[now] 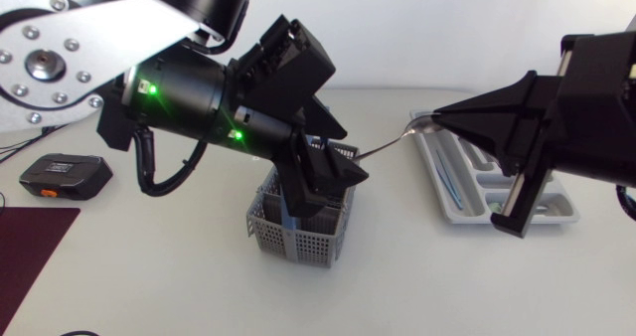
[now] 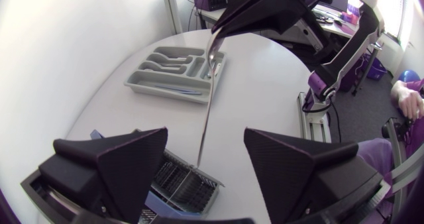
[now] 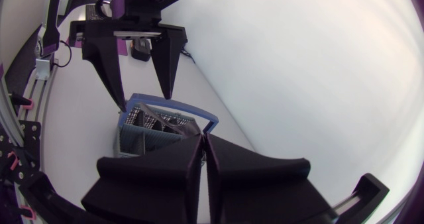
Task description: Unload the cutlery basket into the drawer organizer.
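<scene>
Our right claw (image 1: 437, 118) grips a utensil (image 1: 383, 145) ending near the cutlery basket (image 1: 266, 233). Our released left claw (image 2: 205, 143) above the basket may snag it.

Left arm (image 1: 189, 92): black joints, 2 green lights (image 1: 151, 87).

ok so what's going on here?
The right gripper is shut on one end of a spoon, holding it in the air between the cutlery basket and the drawer organizer. The spoon is not yet in the organizer. The left gripper hangs open just above the basket, holding nothing.
</scene>
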Controlling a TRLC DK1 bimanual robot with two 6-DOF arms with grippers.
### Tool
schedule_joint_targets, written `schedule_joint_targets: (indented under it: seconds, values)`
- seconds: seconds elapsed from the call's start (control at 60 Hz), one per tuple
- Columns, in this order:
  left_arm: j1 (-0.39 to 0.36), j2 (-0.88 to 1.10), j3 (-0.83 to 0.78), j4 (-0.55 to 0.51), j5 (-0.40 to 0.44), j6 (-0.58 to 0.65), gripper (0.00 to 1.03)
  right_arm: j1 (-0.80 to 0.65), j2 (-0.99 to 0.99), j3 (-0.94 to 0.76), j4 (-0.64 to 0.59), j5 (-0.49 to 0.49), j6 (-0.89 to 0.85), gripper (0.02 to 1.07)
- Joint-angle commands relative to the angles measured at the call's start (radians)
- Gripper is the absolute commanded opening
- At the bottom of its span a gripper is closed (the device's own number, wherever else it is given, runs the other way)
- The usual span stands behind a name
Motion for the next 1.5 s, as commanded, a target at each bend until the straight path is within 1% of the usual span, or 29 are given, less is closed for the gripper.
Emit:
schedule_joint_targets:
  seconds: [0.0,0.167,0.2,0.267,0.4,0.517,0.6,0.65,0.683,0.967,1.0,1.15,1.217,1.267,1.333,1.35,1.383,1.483]
  values:
    - [-0.008,0.021,0.044,-0.022,0.027,0.015,0.72,0.01,-0.015,-0.019,0.02,-0.02,-0.021,0.07]
    - [-0.009,0.024,0.055,-0.031,0.049,0.012,0.63,0.041,-0.04,-0.022,0.025,-0.025,-0.013,0.07]
    - [-0.008,0.024,0.057,-0.033,0.053,0.012,0.6,0.046,-0.043,-0.026,0.028,-0.025,-0.012,0.07]
    - [-0.006,0.026,0.057,-0.037,0.059,0.01,0.59,0.05,-0.046,-0.032,0.036,-0.025,-0.01,0.07]
    - [0.001,0.03,0.057,-0.037,0.061,0.007,0.39,0.055,-0.048,-0.047,0.054,-0.025,-0.005,0.07]
    - [0.008,0.03,0.053,-0.037,0.061,0.006,0.25,0.055,-0.049,-0.055,0.065,-0.022,-0.007,0.07]
    - [0.012,0.03,0.05,-0.037,0.061,0.006,0.18,0.055,-0.048,-0.058,0.071,-0.02,-0.01,0.07]
    - [0.014,0.03,0.049,-0.037,0.061,0.006,0.12,0.053,-0.046,-0.062,0.079,-0.019,-0.013,0.07]
    - [0.014,0.032,0.049,-0.037,0.061,0.006,0.04,0.053,-0.046,-0.064,0.082,-0.019,-0.015,0.07]
    - [0.014,0.047,0.046,-0.04,0.063,-0.026,0.03,0.044,-0.041,-0.076,0.122,-0.011,-0.013,0.09]
    - [0.014,0.047,0.046,-0.04,0.064,-0.034,0.03,0.043,-0.043,-0.081,0.131,-0.01,-0.01,0.12]
    - [0.018,0.052,0.043,-0.022,0.067,-0.069,0.03,0.039,-0.043,-0.101,0.186,0.038,0.021,0.43]
    - [0.026,0.052,0.04,0.001,0.067,-0.089,0.03,0.038,-0.029,-0.09,0.197,0.044,0.062,0.54]
    - [0.034,0.052,0.038,0.021,0.067,-0.108,0.03,0.015,0.0,-0.07,0.197,0.044,0.116,0.6]
    - [0.04,0.052,0.032,0.053,0.067,-0.126,0.03,-0.023,0.028,-0.056,0.197,0.033,0.177,0.62]
    - [0.044,0.052,0.026,0.073,0.067,-0.143,0.03,-0.039,0.051,-0.049,0.194,0.026,0.229,0.62]
    - [0.046,0.052,0.02,0.092,0.067,-0.154,0.03,-0.05,0.071,-0.041,0.184,0.019,0.271,0.62]
    - [0.049,0.055,0.0,0.152,0.064,-0.194,0.03,-0.071,0.13,-0.018,0.154,-0.039,0.38,0.62]
